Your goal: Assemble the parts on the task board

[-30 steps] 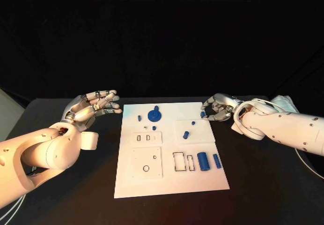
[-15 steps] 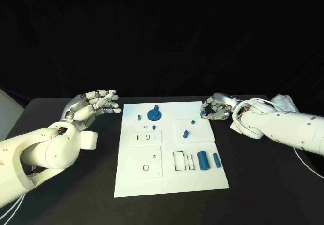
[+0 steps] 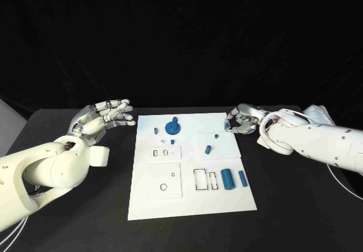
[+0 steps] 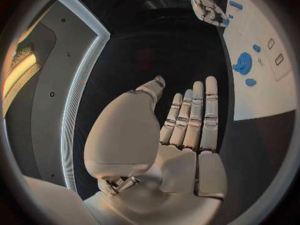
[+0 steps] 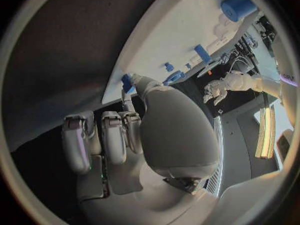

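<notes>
The white task board (image 3: 189, 202) lies in the middle of the black table. On it are a blue gear disc (image 3: 172, 127), a blue cylinder (image 3: 227, 179), a blue bar (image 3: 243, 179) and several small blue pieces. My right hand (image 3: 243, 119) hovers at the board's far right corner, fingers curled, pinching a small blue part (image 3: 227, 125). The right wrist view shows this part (image 5: 127, 82) at the thumb tip of the right hand (image 5: 125, 135), beside the board (image 5: 181, 25). My left hand (image 3: 102, 119) is raised left of the board, holding nothing; its fingers (image 4: 194, 115) are stretched out.
White inset plates with slots (image 3: 165, 153) and holes (image 3: 165, 181) sit on the board's left half, with a black-outlined recess (image 3: 201, 180) beside the cylinder. A white object (image 3: 319, 113) lies at the table's back right.
The right hand with the small blue part has stayed about where it was. The left hand has not moved.
</notes>
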`<control>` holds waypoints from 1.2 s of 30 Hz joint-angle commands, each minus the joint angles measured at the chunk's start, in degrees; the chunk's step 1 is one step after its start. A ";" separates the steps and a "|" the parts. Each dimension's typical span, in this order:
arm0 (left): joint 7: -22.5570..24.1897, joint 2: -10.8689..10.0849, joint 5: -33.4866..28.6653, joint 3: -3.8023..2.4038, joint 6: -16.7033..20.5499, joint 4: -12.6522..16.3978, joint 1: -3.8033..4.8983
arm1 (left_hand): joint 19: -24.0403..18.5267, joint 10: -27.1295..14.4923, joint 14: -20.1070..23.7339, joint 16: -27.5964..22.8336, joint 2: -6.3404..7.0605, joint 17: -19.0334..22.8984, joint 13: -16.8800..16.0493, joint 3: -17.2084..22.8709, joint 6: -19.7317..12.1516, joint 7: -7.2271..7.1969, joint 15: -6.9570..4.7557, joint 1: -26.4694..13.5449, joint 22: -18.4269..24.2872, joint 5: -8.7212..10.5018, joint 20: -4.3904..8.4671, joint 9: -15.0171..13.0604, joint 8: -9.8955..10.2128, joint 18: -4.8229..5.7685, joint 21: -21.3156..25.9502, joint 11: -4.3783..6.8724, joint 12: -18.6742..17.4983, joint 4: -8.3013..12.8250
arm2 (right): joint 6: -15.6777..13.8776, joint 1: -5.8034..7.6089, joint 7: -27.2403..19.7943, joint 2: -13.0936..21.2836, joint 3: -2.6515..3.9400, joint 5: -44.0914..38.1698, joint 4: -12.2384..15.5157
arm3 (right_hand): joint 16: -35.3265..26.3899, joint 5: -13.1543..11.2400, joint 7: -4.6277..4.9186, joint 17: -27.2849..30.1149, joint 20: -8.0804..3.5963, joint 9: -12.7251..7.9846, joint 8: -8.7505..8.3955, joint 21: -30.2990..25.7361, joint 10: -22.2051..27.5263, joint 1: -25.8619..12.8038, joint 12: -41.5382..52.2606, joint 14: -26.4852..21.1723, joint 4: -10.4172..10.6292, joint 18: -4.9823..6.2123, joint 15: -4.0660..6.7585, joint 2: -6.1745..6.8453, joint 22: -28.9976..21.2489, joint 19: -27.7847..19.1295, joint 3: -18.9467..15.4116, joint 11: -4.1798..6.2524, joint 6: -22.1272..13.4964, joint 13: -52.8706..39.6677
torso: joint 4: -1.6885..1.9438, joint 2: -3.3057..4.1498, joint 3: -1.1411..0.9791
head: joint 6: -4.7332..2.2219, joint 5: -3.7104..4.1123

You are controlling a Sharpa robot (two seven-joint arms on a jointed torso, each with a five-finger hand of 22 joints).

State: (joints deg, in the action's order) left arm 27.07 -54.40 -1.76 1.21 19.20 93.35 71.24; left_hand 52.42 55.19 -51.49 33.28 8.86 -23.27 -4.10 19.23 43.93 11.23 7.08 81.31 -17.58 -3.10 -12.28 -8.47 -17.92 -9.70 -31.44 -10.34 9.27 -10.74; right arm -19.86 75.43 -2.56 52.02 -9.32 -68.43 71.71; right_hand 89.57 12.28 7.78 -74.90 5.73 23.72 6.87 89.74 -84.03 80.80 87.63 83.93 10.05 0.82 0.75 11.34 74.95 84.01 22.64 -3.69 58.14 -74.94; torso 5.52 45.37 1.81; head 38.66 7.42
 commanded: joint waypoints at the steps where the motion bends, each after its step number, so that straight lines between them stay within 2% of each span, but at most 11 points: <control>1: 0.15 0.03 -0.05 -0.03 -1.09 0.06 0.03 | -0.47 -0.40 0.42 0.20 -0.25 -0.06 0.06 -0.04 -0.33 2.45 0.04 -0.15 -0.05 0.20 -0.01 -0.05 -0.25 -0.50 -0.27 -0.08 0.23 0.27 | 0.71 -0.08 0.56 -0.18 -0.02 -0.71 -0.29 | 0.09 -0.38 0.11 -14.05 -0.55 0.01 0.06 0.16 -4.22 -0.45 -0.08 5.83 -0.10 -0.79 0.44 0.29 14.97 5.91 0.34 0.40 -0.04 -13.15 | -0.06 -0.02 0.00 | 0.02 -0.05; 7: 0.10 0.03 -0.05 -0.03 -1.11 0.07 0.03 | -0.47 -0.40 0.42 0.20 -0.25 -0.06 0.06 -0.04 -0.33 2.45 0.04 -0.15 -0.05 0.20 -0.01 -0.05 -0.25 -0.50 -0.27 -0.08 0.23 0.27 | 0.35 -0.15 0.68 -0.32 -0.03 -0.76 -0.35 | 0.10 -0.41 0.13 -14.10 -0.55 0.00 0.03 0.20 -4.25 -0.51 -0.05 5.84 -0.10 -0.80 0.42 0.33 15.00 5.94 0.37 0.39 -0.09 -13.18 | -0.06 -0.01 -0.02 | 0.10 -0.02; 9: 0.10 0.03 -0.05 -0.03 -1.10 0.07 0.03 | -0.47 -0.40 0.42 0.20 -0.25 -0.06 0.06 -0.04 -0.33 2.45 0.04 -0.15 -0.05 0.20 -0.01 -0.05 -0.25 -0.50 -0.27 -0.08 0.23 0.27 | -0.13 -0.16 0.60 -0.31 -0.03 -0.76 -0.29 | 0.10 -0.38 0.06 -14.11 -0.55 0.09 0.25 0.26 -4.30 -0.57 0.02 5.84 -0.11 -0.82 0.40 -0.07 15.05 5.99 0.81 0.43 0.27 -13.24 | -0.04 -0.03 0.00 | 0.15 0.03; 19: 0.13 0.06 -0.05 -0.03 -1.14 0.02 0.03 | -0.51 -0.43 0.45 0.24 -0.26 -0.07 0.06 -0.06 -0.36 2.47 0.05 -0.19 -0.08 0.20 -0.01 -0.05 -0.25 -0.50 -0.32 -0.09 0.23 0.26 | -5.13 -0.18 0.40 0.14 0.00 1.03 1.48 | 0.20 -0.19 -0.81 -14.41 -0.76 0.92 1.98 0.26 -4.86 -1.21 0.75 5.91 -0.41 -0.82 0.69 -1.38 15.05 5.99 2.43 1.18 2.56 -13.81 | -0.08 -0.08 0.00 | 0.20 -0.07; 26: 0.15 0.13 -0.05 -0.03 -1.18 -0.04 0.03 | -0.51 -0.43 0.45 0.24 -0.26 -0.07 0.06 -0.06 -0.36 2.47 0.05 -0.19 -0.08 0.20 -0.01 -0.05 -0.25 -0.50 -0.32 -0.09 0.23 0.26 | -9.05 0.46 4.67 0.98 0.26 1.79 5.19 | 0.20 -0.23 -1.13 -14.40 -0.89 1.25 2.53 0.26 -4.84 -1.56 0.70 5.91 -0.57 -0.82 0.82 -1.80 15.05 5.99 2.91 1.49 2.97 -13.77 | -0.15 -0.15 0.06 | 0.19 -0.05; 31: 0.13 0.25 -0.05 -0.03 -1.20 -0.11 0.03 | -0.57 -0.46 0.48 0.30 -0.30 -0.08 0.06 -0.07 -0.38 2.48 0.06 -0.26 -0.14 0.20 -0.03 -0.05 -0.26 -0.50 -0.40 -0.10 0.25 0.23 | -11.77 1.52 9.75 1.45 0.43 1.65 9.72 | 0.21 -0.02 -1.20 -14.43 -0.95 1.37 2.66 0.26 -4.55 -1.46 0.27 5.92 -0.86 -0.82 0.88 -2.04 15.05 5.99 3.31 1.60 2.85 -13.45 | -0.15 -0.24 0.06 | 0.12 -0.09; 36: 0.11 0.42 -0.05 -0.03 -1.20 -0.22 0.03 | -0.59 -0.46 0.49 0.32 -0.31 -0.09 0.06 -0.07 -0.39 2.48 0.07 -0.28 -0.15 0.20 -0.03 -0.06 -0.26 -0.50 -0.43 -0.10 0.25 0.22 | -12.79 1.97 13.83 0.85 0.49 0.87 14.35 | 0.20 -0.01 -1.20 -14.41 -0.96 1.38 2.67 0.26 -4.48 -1.48 0.17 5.91 -0.87 -0.82 0.89 -2.07 15.05 5.99 3.34 1.60 2.84 -13.37 | -0.06 -0.28 0.11 | 0.17 -0.35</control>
State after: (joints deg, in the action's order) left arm 26.87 -54.14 -1.76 1.22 19.12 93.11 71.23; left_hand 52.27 55.19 -51.49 33.28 8.86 -23.30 -4.10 19.22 43.93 11.24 7.08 81.31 -17.67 -3.10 -12.43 -8.47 -17.92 -9.70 -31.67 -10.34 9.27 -10.74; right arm -30.03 77.30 6.22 53.20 -8.85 -66.90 84.75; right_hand 89.56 12.11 6.80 -74.93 5.33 24.33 9.30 89.74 -83.98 79.10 88.00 83.94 9.25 0.82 1.15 9.87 74.92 84.01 25.66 -2.40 60.51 -74.92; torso 5.37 45.13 1.89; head 38.79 7.27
